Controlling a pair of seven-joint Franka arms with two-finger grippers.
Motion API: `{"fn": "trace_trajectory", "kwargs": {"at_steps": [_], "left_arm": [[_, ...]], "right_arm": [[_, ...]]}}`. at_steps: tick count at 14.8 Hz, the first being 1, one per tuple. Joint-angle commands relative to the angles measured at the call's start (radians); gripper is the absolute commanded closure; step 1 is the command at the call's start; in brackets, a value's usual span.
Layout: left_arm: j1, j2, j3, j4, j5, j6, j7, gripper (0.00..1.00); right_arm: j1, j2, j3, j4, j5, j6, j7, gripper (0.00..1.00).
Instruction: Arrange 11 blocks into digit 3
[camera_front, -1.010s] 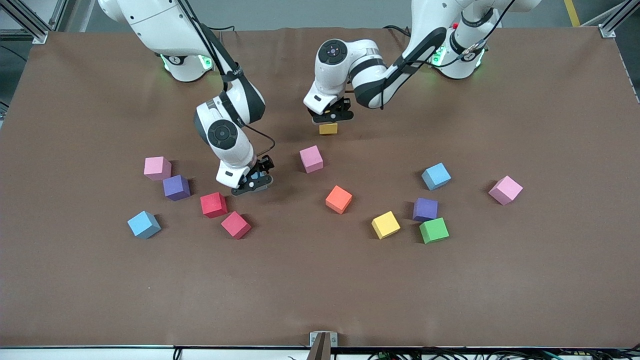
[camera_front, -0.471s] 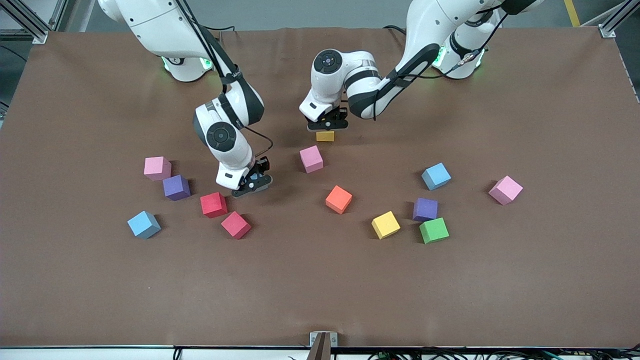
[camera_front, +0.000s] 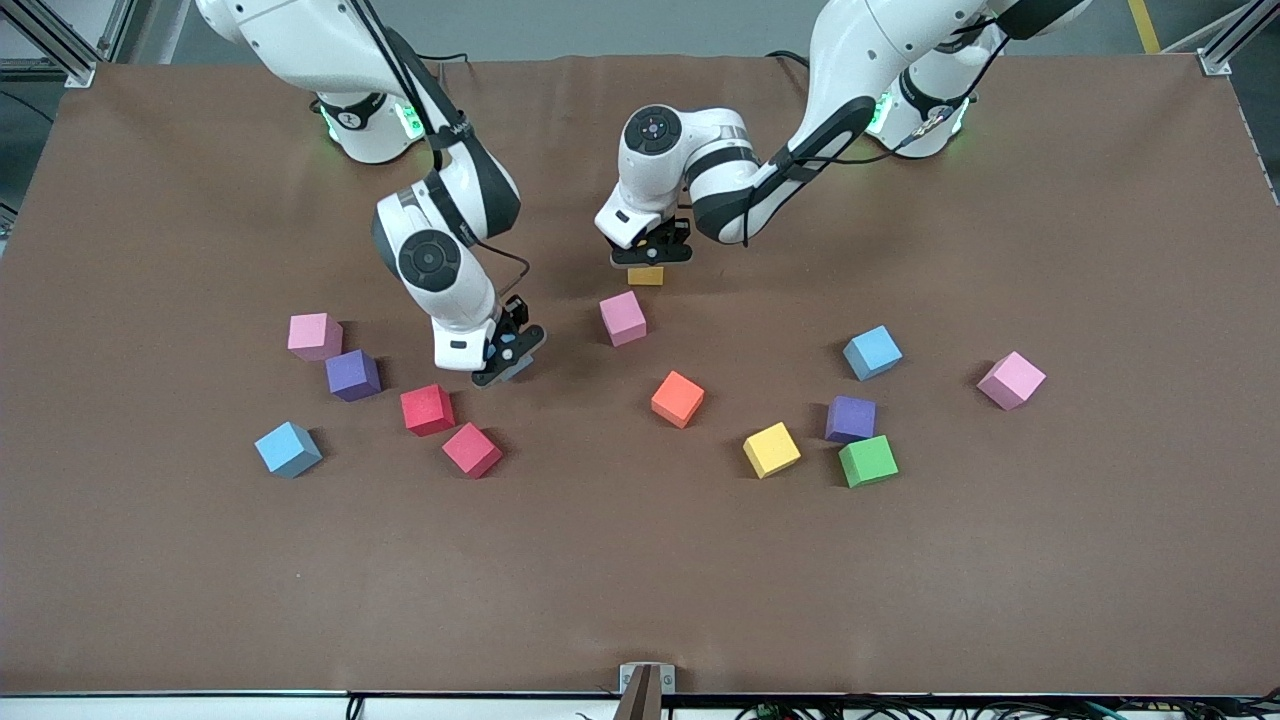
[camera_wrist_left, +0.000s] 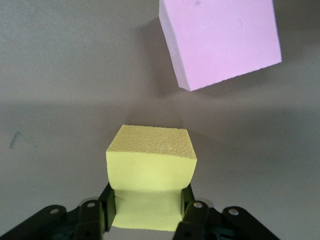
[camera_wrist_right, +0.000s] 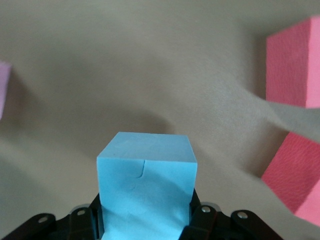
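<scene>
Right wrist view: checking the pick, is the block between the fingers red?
No, the right gripper is shut on a blue block; two red blocks lie apart on the table.

I'm over a wide brown matte surface (camera_front: 1050, 560) that fills almost the whole frame, lit evenly, with soft shadows and faint creases in its covering. At the upper left corner a silver aluminium frame post (camera_front: 60, 45) runs in on a slant; a matching post (camera_front: 1225, 45) sits at the upper right. Grey floor (camera_front: 600, 25) shows along the top edge, with a yellow floor stripe (camera_front: 1143, 25) at upper right. Bottom centre, a small metal bracket (camera_front: 646, 685); dark cables (camera_front: 900, 708) trail along the bottom edge.
</scene>
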Motion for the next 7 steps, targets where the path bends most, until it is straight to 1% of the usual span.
{"fn": "trace_trajectory", "kwargs": {"at_steps": [1,3,4,5,6,7], "left_arm": [[-0.006,0.029,-0.005,0.025,0.021,-0.02,0.004,0.58],[-0.014,0.035,-0.005,0.025,0.021,-0.018,0.004,0.5],[-0.014,0.04,-0.005,0.025,0.019,-0.018,-0.008,0.34],[-0.012,0.04,-0.005,0.025,0.018,-0.018,-0.009,0.14],[-0.012,0.04,-0.005,0.027,0.018,-0.018,-0.009,0.0],[-0.012,0.037,-0.005,0.033,0.018,-0.018,-0.009,0.0]], "right_arm": [[-0.023,-0.109,0.009,-0.121,-0.008,0.025,-0.128,0.6],[-0.022,-0.142,0.011,-0.158,-0.008,0.034,-0.177,0.62],[-0.016,-0.148,0.011,-0.169,-0.008,0.035,-0.211,0.62],[-0.011,-0.156,0.011,-0.179,-0.008,0.041,-0.226,0.63],[-0.002,-0.157,0.011,-0.184,-0.008,0.043,-0.245,0.63],[0.009,-0.156,0.011,-0.186,-0.008,0.042,-0.289,0.63]]}}
